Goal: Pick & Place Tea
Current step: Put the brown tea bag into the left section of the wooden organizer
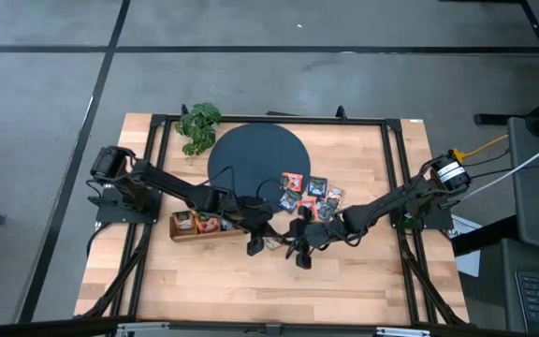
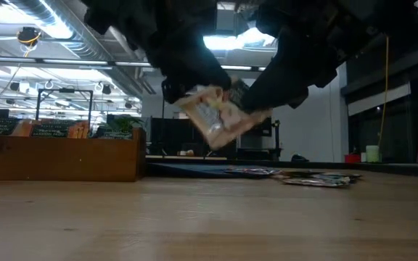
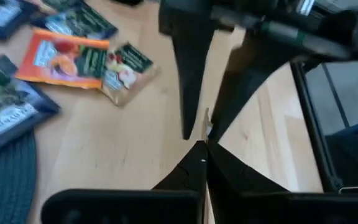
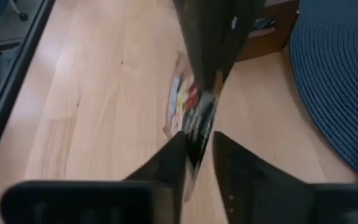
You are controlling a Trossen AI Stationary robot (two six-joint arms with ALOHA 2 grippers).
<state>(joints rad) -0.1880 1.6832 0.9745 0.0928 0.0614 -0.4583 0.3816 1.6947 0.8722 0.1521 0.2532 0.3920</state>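
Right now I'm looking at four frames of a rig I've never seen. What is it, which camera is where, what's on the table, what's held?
It is a robot with two dark arms at a wooden table, each ending in a two-finger gripper. One picture looks straight down, one looks level across the tabletop, and each of the other two comes from a camera on an arm's wrist.

On the table: a dark round mat, a leafy plant, a wooden tray with some sachets in it, and a loose pile of tea sachets.

The two grippers meet above the bare wood in front of the mat, with one sachet between them, lifted off the table. The left gripper is shut on its edge. The right gripper has the sachet between its fingers with a small gap, so it looks like a handover.
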